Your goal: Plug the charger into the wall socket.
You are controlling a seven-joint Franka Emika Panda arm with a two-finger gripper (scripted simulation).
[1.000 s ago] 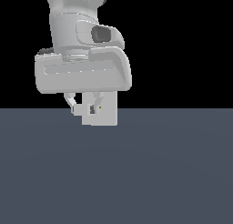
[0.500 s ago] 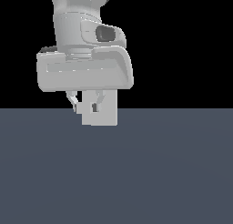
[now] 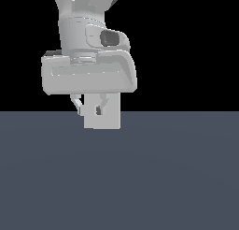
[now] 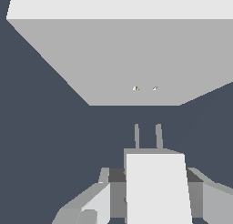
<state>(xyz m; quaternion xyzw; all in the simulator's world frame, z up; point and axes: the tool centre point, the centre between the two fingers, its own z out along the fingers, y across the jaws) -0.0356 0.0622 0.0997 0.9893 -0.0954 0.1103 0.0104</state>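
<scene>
1. The wrist view shows the charger (image 4: 157, 186) clamped between the two fingers (image 4: 93, 205) of the gripper (image 4: 152, 196), its two thin grey prongs (image 4: 148, 136) pointing at the wall socket (image 4: 123, 59).
2. That same view reveals a gap of dark floor (image 4: 45, 136) between the prong tips and the socket's face; they are apart, not touching. Two tiny orange marks (image 4: 135, 88) sit on the face, roughly in line with the prongs.
3. The exterior view hides all this: the arm's broad hand (image 3: 88, 75) covers the charger, and only the fingertips (image 3: 79, 107) show in front of the socket block (image 3: 109, 117).
4. Compared with a second ago, the hand sits slightly further toward the exterior view's right and at about the same height, covering about as much of the socket's top.
</scene>
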